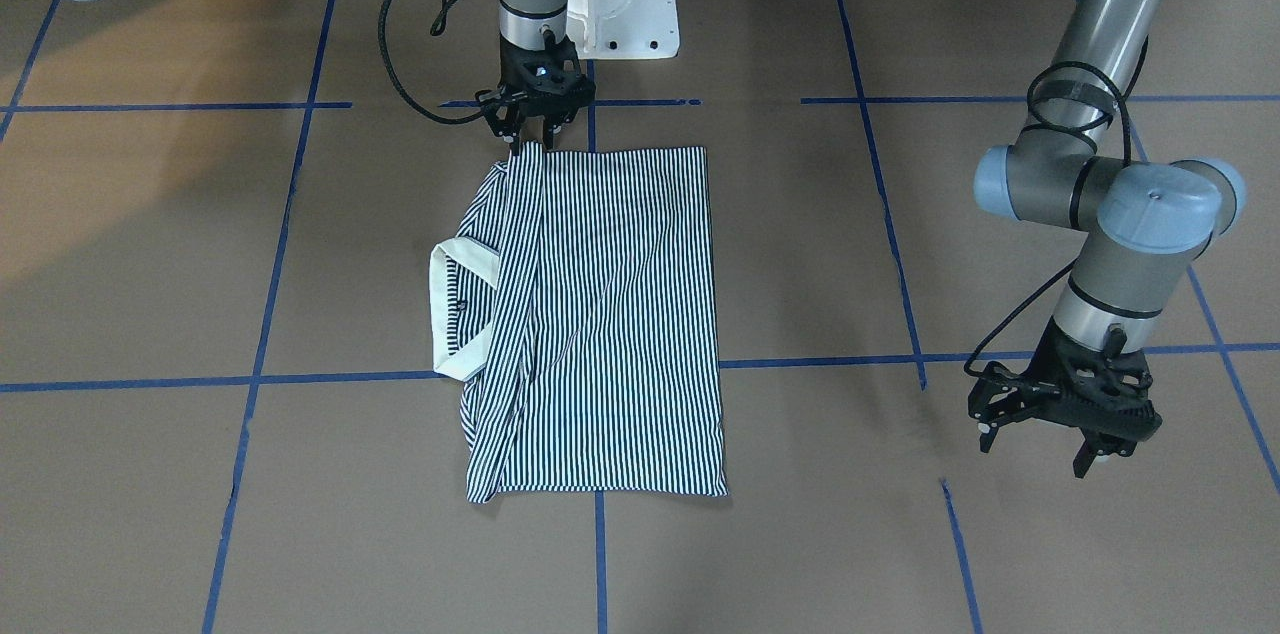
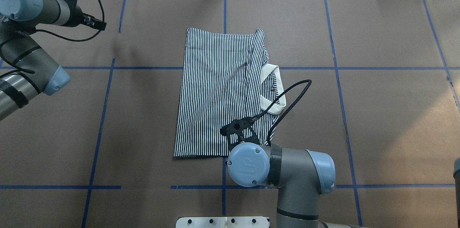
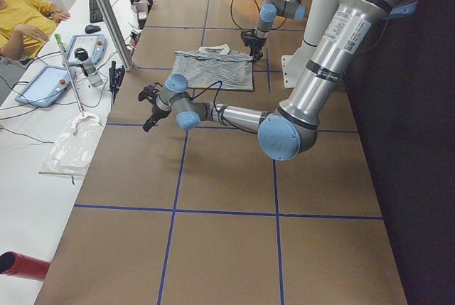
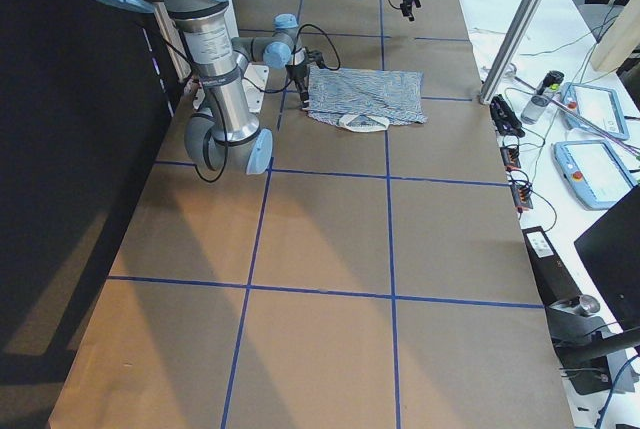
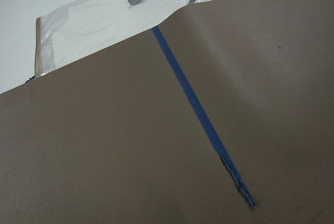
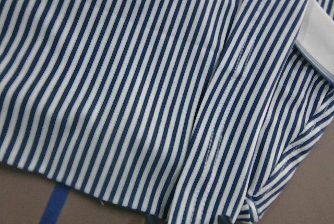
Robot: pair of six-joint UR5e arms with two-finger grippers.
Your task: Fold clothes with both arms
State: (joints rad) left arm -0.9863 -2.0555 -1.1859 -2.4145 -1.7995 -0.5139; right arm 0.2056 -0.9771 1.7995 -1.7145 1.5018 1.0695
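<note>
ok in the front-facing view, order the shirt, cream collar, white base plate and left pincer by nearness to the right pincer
1. Shirt: its robot-side edge lies right at the right pincer.
2. Cream collar, on the view's left, and white base plate, toward the robot: too close to call.
3. Left pincer: far off at the view's right.

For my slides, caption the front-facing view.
Right pincer at the folded striped polo shirt's corner; left pincer open, off to the side.
</note>
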